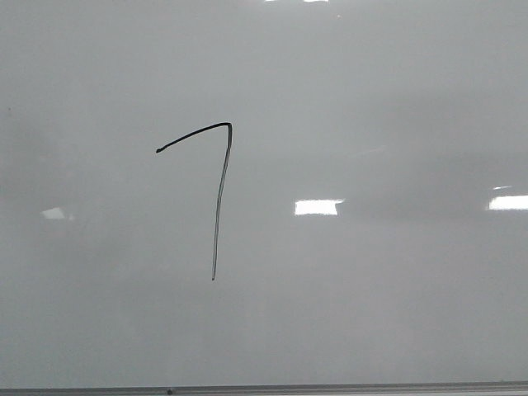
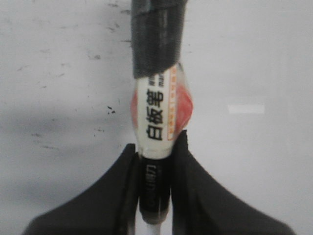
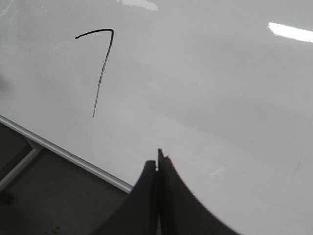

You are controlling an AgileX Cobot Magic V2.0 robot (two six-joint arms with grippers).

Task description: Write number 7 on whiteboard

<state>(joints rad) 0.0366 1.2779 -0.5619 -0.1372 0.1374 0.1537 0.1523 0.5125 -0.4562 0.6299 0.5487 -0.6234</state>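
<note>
The number 7 [image 1: 219, 190] is drawn in thin black marker on the whiteboard [image 1: 371, 297], with a slanting top bar and a long stem. It also shows in the right wrist view [image 3: 101, 68] on the whiteboard [image 3: 220, 88]. Neither gripper shows in the front view. My left gripper [image 2: 155, 152] is shut on a whiteboard marker [image 2: 156, 112], white-labelled with a black cap end, held over the whiteboard [image 2: 254, 58]. My right gripper [image 3: 157, 164] is shut and empty, above the board near its frame edge.
The board's thin grey metal frame edge [image 1: 330, 388] runs along the near side, and shows in the right wrist view [image 3: 63, 152]. Beyond it is a dark floor with a pale frame bar [image 3: 19, 169]. Small black ink specks [image 2: 111, 109] mark the board near the marker.
</note>
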